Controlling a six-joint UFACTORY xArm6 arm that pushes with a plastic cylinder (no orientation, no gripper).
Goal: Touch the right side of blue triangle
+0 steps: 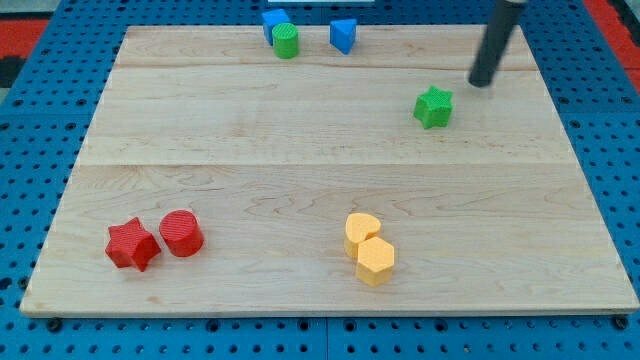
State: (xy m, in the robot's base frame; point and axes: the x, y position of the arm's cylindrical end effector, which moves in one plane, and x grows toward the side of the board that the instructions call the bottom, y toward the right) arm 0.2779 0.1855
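The blue triangle point(343, 35) sits near the top edge of the wooden board point(300, 150), right of centre-left. My tip point(481, 82) is at the view's upper right, well to the right of the blue triangle and a little lower, touching no block. The rod rises toward the view's top right. The green star point(433, 107) lies just below and left of my tip.
A blue block point(273, 22) and a green cylinder point(286, 42) stand together left of the triangle. A red star point(132, 244) and red cylinder point(181, 232) sit at bottom left. Two yellow blocks point(368, 248) sit at bottom centre.
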